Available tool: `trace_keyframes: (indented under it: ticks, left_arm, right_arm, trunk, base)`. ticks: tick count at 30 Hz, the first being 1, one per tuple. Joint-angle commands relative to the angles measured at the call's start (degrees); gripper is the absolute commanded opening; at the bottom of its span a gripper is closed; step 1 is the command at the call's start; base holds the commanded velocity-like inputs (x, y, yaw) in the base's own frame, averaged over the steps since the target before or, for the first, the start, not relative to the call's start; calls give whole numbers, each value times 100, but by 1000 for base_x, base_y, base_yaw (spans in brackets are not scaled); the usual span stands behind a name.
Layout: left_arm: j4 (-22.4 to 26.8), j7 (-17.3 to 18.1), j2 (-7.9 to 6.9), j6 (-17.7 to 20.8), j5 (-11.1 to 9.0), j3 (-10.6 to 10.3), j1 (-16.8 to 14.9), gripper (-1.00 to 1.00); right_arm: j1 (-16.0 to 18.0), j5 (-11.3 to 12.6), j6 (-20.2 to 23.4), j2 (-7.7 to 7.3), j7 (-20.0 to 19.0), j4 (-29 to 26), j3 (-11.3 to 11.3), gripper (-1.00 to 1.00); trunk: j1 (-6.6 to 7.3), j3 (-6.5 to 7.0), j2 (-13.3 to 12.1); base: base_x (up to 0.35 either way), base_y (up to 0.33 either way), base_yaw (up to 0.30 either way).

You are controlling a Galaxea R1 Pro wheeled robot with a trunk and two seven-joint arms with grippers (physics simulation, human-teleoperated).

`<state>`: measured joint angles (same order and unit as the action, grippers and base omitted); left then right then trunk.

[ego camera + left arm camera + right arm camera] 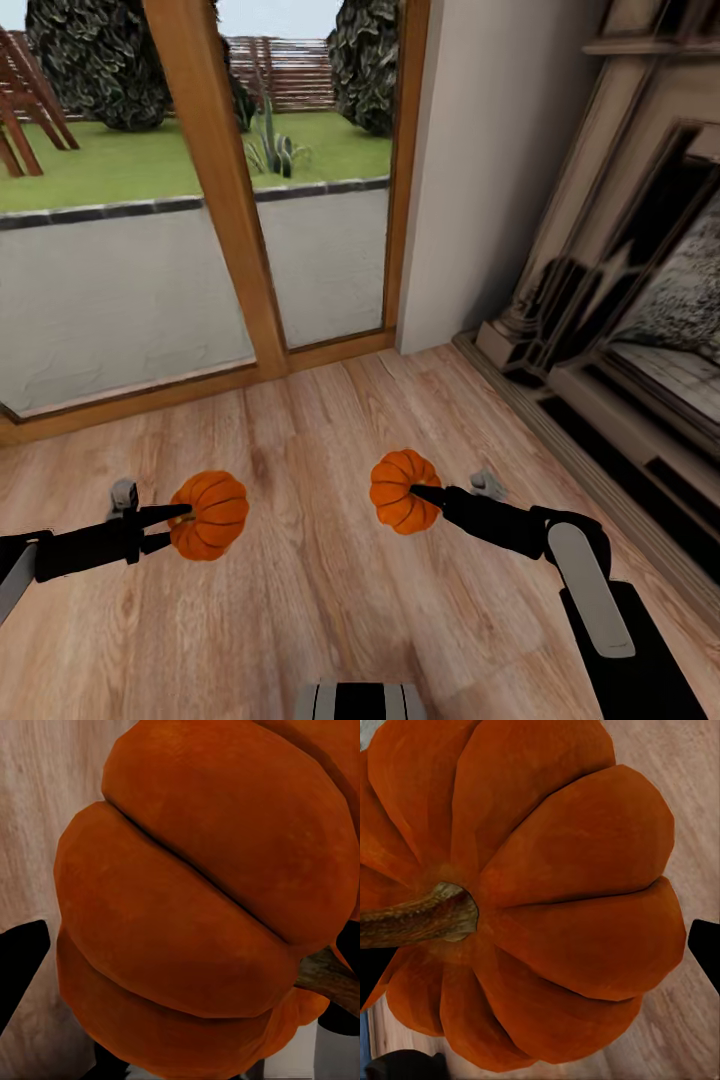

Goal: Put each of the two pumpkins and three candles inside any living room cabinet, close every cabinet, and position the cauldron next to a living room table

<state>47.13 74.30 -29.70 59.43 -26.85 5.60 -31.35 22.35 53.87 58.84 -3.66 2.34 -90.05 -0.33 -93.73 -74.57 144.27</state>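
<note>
**Both pumpkins in hand, no cabinet in sight**

Each arm carried one pumpkin above the wooden floor [320, 610]. The left gripper [180, 525] was closed on the left pumpkin [208, 515]; the right gripper [425, 497] was closed on the right pumpkin [402, 491]. Each pumpkin sat just ahead of its fingertips, the pair level and well apart. The right pumpkin's stem [412, 916] lay sideways across the grip rather than upright. Judging from the window [130, 250] and fireplace [640, 330] ahead, the robot likely needed to turn first.

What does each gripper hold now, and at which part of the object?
Each holds a pumpkin above the wooden floor. The left gripper clamps the left pumpkin across its ribbed body; the right gripper clamps the right pumpkin likewise, not its stem.
</note>
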Motion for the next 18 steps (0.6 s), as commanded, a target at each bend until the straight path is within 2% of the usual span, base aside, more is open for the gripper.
trace_keyframes:
  ticks: [1, 9, 15, 18]
  left_arm:
    - [5, -4, -1, 51, -39, 3, -4, -100]
    - [6, -3, -1, 51, -47, 3, -3, -100]
    - [1, -3, -1, 51, -52, 5, -3, -100]
    - [-9, -3, -62, 51, -59, 6, -3, -100]
  right_arm:
    - [2, 45, 22, 3, 30, -4, -3, -100]
    - [-11, 87, 5, -1, 20, -4, -11, -100]
    - [-11, 93, -20, 12, 4, -4, -4, -100]
    - [-11, 95, -29, 14, 4, -4, -3, -100]
  trunk:
    - [7, 19, 0]
    - [28, 205, -10]
    - [30, 268, -12]
    - [38, 358, -16]
  base:
    - [-342, 0, 0]
    - [-305, 0, 0]
    - [-28, 0, -107]
    - [-1, 0, -149]
